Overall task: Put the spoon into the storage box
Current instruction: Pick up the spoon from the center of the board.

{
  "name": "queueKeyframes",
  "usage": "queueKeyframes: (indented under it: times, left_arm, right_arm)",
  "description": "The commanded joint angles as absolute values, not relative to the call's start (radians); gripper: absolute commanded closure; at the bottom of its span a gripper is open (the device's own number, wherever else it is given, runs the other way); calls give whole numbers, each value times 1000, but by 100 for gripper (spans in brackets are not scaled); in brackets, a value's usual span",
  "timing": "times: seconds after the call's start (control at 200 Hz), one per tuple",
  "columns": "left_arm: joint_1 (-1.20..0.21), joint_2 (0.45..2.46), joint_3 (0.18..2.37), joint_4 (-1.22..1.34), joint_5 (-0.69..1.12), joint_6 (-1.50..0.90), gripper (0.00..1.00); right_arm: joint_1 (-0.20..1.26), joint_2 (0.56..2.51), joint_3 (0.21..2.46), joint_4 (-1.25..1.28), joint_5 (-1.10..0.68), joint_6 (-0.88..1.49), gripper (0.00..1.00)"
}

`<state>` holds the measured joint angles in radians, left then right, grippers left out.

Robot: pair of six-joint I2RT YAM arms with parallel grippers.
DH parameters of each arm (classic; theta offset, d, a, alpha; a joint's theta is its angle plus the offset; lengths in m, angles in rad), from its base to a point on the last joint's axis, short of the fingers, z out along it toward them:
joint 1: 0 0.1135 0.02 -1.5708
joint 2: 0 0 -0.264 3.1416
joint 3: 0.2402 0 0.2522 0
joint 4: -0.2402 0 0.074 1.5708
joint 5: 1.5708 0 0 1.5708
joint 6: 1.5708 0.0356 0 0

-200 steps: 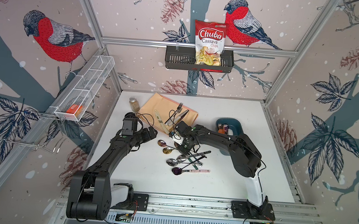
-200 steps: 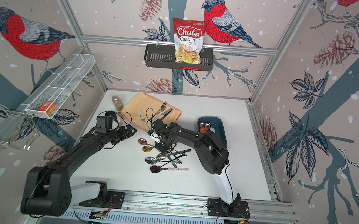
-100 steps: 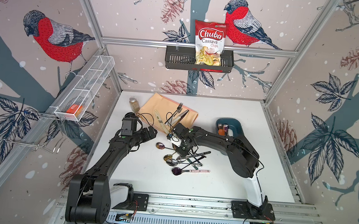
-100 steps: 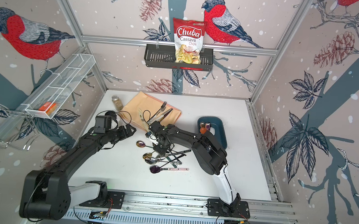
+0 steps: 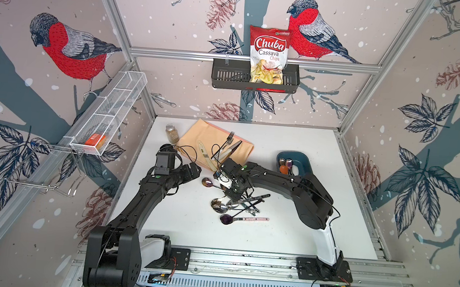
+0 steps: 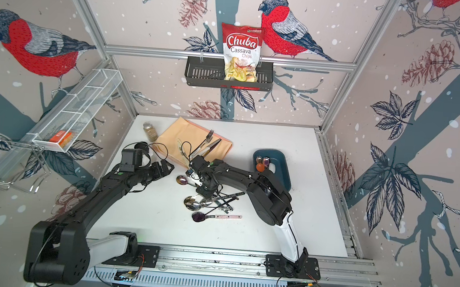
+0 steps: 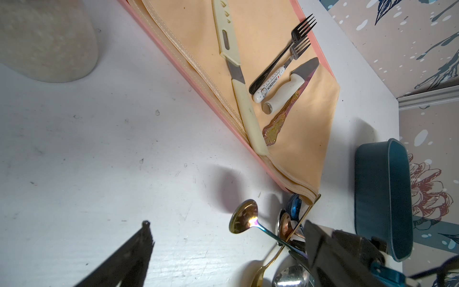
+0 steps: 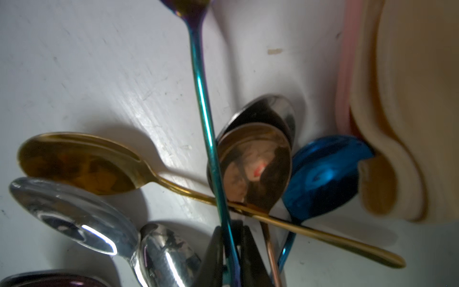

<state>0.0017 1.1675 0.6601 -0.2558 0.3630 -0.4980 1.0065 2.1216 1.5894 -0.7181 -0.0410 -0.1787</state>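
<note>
Right tool (image 8: 231,229) is now closing on the handle of the iridescent teal metal spoon (image 8: 200,87) in the mid-table (image 5: 286,228) pile. Grasp is not yet made. Dark teal plastic storage box (image 5: 302,160) sits far right. Left tool (image 5: 194,172) is apart and idle.

Both top views: high above the table's (image 5: 187,225) front edge, looking down over everything. Wrist views: close, low, sharing the spoon pile (image 8: 253,161).
</note>
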Motion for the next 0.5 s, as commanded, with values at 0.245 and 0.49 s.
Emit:
queueKeyframes:
  times: [0.245,0.49]
  left_arm:
    - [5,1157,657,-247,362,-493,4]
    - [5,1150,653,-242,364,-497,4]
  right_arm:
    - [1012,2104,1594,-741,-23,-172,89]
    - [1011,2094,1595,-738,-13,-169,91]
